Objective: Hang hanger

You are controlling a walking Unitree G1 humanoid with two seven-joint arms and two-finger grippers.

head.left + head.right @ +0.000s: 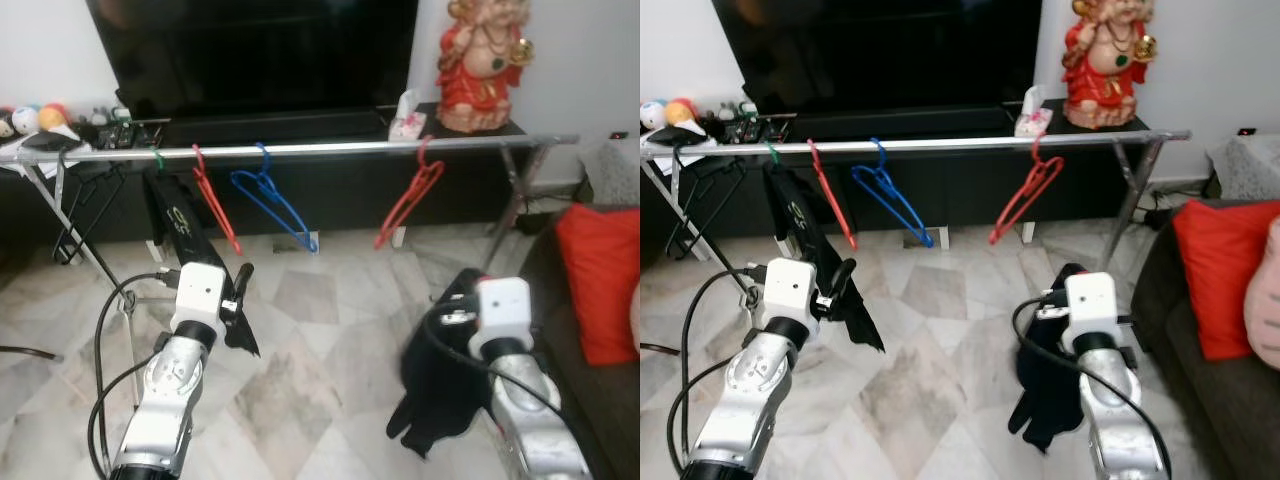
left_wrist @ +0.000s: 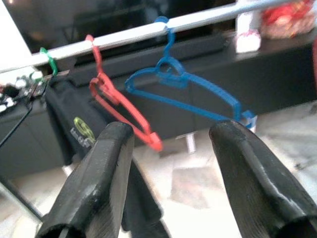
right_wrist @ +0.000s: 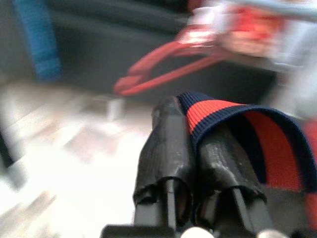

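Note:
A silver rail (image 1: 330, 148) runs across in front of the TV console. On it hang a green-hooked hanger carrying a black garment (image 1: 175, 220), a red hanger (image 1: 215, 205), a blue hanger (image 1: 275, 205) and, further right, another red hanger (image 1: 410, 205). My left gripper (image 2: 172, 131) is open and empty, low and in front of the black garment, facing the left red hanger (image 2: 119, 101) and the blue hanger (image 2: 188, 91). My right gripper (image 3: 193, 116) is shut on a dark garment (image 1: 440, 380) with a red and navy striped band (image 3: 247, 129). This garment dangles above the floor, below the right red hanger.
A large TV (image 1: 260, 50) and a black console (image 1: 330, 190) stand behind the rail, with a red statue (image 1: 482, 65) and a tissue box (image 1: 406, 117) on the console. The rack's legs (image 1: 515, 200) splay at both ends. A sofa with a red cushion (image 1: 600, 280) is on the right.

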